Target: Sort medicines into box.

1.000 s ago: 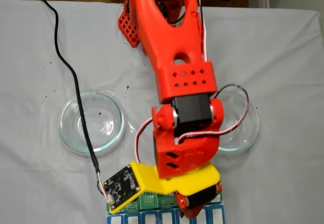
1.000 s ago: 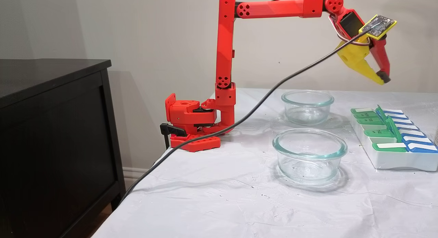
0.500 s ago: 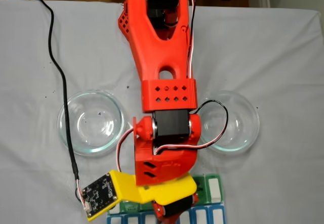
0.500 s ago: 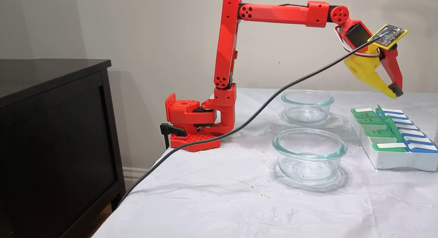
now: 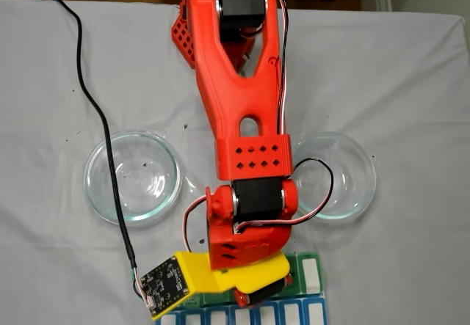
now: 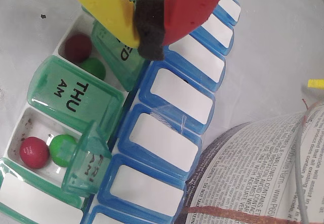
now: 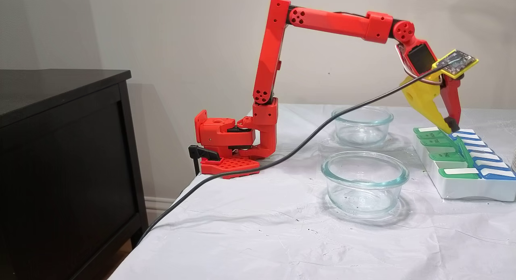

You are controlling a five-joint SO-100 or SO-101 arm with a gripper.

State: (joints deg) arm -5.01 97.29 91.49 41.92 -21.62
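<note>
We are seeing the box lying flat on the white cloth: a white tray with a row of translucent green lids beside a row of blue ones. Two green lids are standing open. In one open compartment a dark red ball is touching a bright green ball. In the other, a red ball is sitting beside a green one.

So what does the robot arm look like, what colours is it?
The arm is bright red plastic with black motor blocks at its joints. Its gripper has one yellow finger and one red finger, with a black pad at the tips. A small circuit board sits on a yellow bracket, a black cable trails from it, and thin red, white and black wires loop by the wrist.
</note>
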